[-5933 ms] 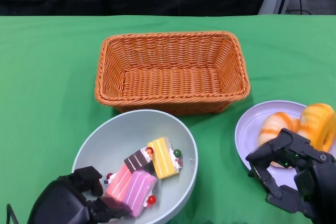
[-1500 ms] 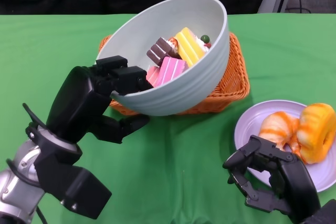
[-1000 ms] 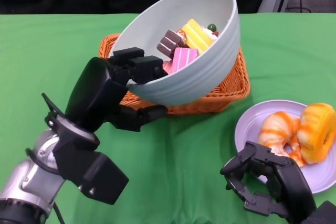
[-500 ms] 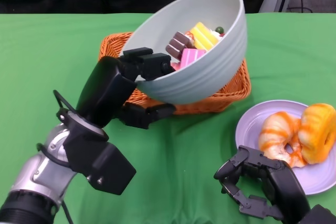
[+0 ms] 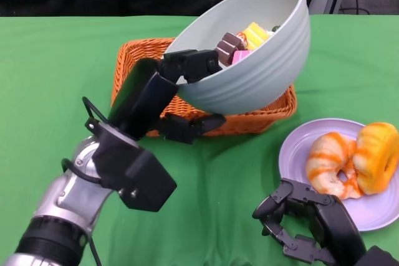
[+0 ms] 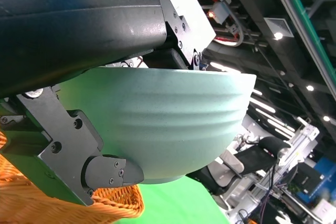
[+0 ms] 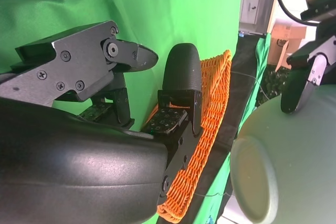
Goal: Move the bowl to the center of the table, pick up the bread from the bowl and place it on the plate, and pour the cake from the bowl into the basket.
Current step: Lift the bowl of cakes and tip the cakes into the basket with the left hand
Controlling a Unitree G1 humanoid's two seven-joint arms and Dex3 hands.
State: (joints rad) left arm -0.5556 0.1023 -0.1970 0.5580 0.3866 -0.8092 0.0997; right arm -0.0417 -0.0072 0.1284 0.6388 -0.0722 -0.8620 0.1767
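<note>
My left hand grips the near rim of the pale grey-green bowl and holds it raised and tilted over the orange wicker basket. Cake pieces, brown, pink and yellow, lie against the bowl's far wall. In the left wrist view the bowl fills the middle of the frame with the basket's rim below it. Two pieces of bread sit on the lilac plate at the right. My right hand rests low near the front right, holding nothing, fingers curled but apart.
Green cloth covers the table, with a dark background beyond its far edge. In the right wrist view the basket and the underside of the bowl appear behind my own fingers.
My left hand has carried the bowl further right and up over the basket, tilting it more. The cakes slid toward the far wall. My right hand sank a little lower.
</note>
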